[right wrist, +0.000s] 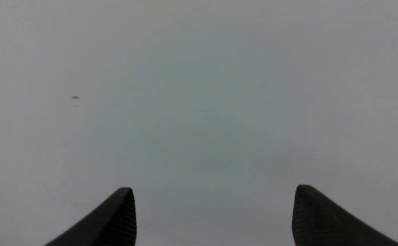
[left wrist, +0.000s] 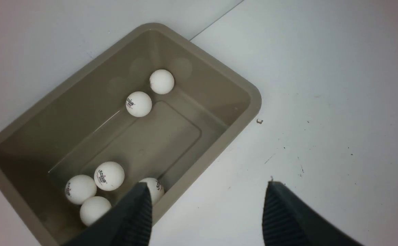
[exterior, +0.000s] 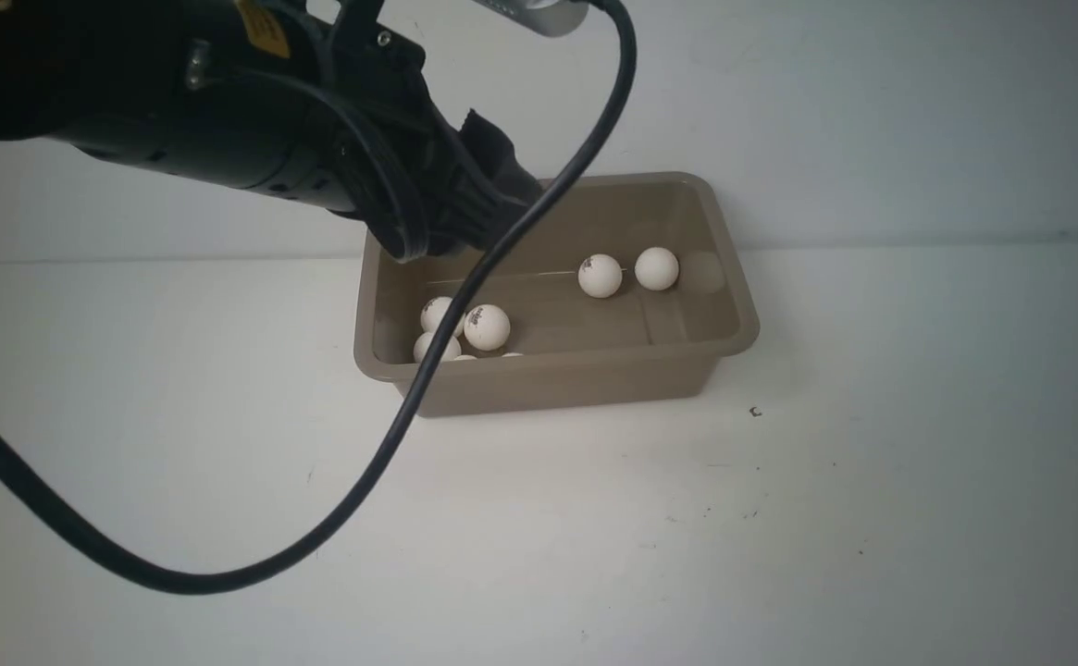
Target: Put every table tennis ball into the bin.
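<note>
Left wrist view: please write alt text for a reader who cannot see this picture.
A grey-brown bin on a white table holds six white table tennis balls: two together near one end and four clustered at the other. The open left gripper shows two dark fingers, one over the bin's rim and one over the table, with nothing between them.

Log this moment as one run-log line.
left pincer: open, empty, above bin near rim | right pincer: open, empty, over bare table | balls: six visible in bin | balls on table: none in view
</note>
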`<state>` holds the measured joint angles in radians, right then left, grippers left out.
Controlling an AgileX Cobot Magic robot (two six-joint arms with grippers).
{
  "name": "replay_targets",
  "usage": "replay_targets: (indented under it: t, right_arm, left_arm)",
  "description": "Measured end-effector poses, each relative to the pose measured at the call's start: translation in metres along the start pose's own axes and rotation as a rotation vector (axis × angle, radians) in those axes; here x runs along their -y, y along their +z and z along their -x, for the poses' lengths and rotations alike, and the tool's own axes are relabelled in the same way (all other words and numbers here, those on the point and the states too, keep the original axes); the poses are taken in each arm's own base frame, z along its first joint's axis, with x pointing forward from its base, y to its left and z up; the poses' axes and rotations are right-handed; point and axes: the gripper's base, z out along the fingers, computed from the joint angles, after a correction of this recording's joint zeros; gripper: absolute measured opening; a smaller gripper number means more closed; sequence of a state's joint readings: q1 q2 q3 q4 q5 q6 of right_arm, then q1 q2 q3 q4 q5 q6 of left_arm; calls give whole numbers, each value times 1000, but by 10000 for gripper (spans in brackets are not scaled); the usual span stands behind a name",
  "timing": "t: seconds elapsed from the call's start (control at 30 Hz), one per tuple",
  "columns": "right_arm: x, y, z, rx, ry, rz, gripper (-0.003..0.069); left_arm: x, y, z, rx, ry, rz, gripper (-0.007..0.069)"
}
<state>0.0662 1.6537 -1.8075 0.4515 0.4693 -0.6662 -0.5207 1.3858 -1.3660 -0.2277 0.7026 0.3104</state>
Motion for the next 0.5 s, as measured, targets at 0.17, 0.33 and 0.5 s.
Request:
replay_targets:
  t: [0.17,0.33,0.5]
  right_arm:
    - [35,-43,8,-70,21,-55,556]
    - [42,-81,17,-146,17,-38,555]
    - [32,-128,38,-152,12,-26,556]
  left_arm:
    - [1,0,0,4,-3,-9,396]
    - [2,0,1,10,6,-26,396]
    - [3,0,1,14,14,-37,396]
